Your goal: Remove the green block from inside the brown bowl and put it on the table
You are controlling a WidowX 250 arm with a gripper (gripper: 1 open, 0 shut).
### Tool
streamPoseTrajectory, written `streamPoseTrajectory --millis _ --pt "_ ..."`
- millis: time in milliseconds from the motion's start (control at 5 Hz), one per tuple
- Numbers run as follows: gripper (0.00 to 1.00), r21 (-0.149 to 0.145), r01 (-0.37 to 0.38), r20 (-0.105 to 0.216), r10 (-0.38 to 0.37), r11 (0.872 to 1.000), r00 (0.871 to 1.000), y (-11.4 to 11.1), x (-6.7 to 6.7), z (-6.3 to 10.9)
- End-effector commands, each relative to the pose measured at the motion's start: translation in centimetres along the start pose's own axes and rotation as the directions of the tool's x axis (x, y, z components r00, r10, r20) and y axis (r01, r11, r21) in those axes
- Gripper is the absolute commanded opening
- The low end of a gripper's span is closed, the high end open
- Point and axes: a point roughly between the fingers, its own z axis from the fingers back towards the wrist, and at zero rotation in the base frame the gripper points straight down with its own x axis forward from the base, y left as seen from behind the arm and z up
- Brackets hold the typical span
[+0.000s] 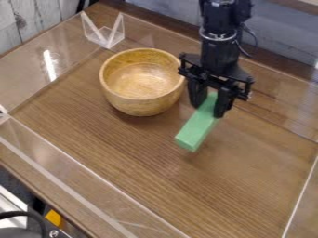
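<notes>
Clear plastic wall [37,139]: runs along the left and near edges of the tabletop, well to the left of the gripper.

Clear plastic bracket [102,30]: folded transparent piece at the far left corner, well apart from the gripper, behind the bowl.

Brown bowl [141,81]: round, light wooden, thick-walled, upright, nothing visible inside. Stands just left of the gripper, its right rim near the left finger but apart from it.

Table [112,158]: glossy brown wood-grain surface, bearing the bowl and the lower end of the block.

Gripper [218,100]: black, on a black arm coming down from the top edge, pointing straight down. Fingers pressed together on the upper end of the green block.

Green block [196,128]: bright green elongated bar, outside the bowl, tilted. Upper end pinched between the fingers; lower end reaches down and to the left of the gripper, at the tabletop, where contact cannot be told for certain.
</notes>
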Motion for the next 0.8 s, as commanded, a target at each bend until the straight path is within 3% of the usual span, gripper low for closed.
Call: streamPoseTrajectory --millis 0,200,400,600 --pt "0.0 0.008 0.041 0.07 -0.041 0.999 0.997 -0.37 0.26 1.98" --pt "0.0 0.011 0.052 0.073 -0.053 0.999 0.996 -0.32 0.18 2.03" --pt "1.0 0.014 0.061 0.078 -0.062 0.998 0.995 -0.26 0.11 2.18" --pt "1.0 0.018 0.049 0.099 -0.05 0.999 0.994 0.34 -0.29 2.9"
